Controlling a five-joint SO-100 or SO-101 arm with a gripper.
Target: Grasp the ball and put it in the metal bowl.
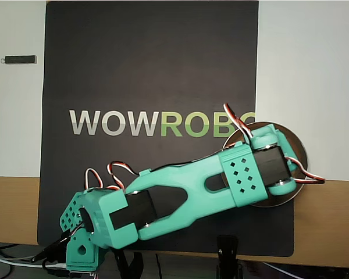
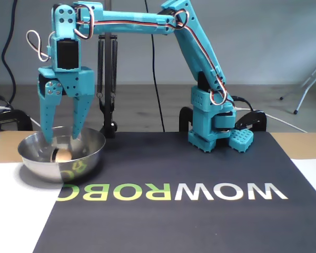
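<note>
Grey wall behind, your desk (image 2: 10, 232) carries a black mat. At its left edge in the fixed view, the ball (image 2: 63, 154) lies in the metal bowl (image 2: 89, 153); your gripper (image 2: 62, 138) hangs above, jaws spread, holding nothing. Delivery looks done; only retreat remains.

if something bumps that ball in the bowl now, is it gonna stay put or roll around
The ball has a flat end but lies on its rounded side, so it would likely roll at a light touch. It lies low inside the metal bowl, whose sloped shiny walls should send it back toward the bottom. It looks wooden, so probably light and stiff.
</note>
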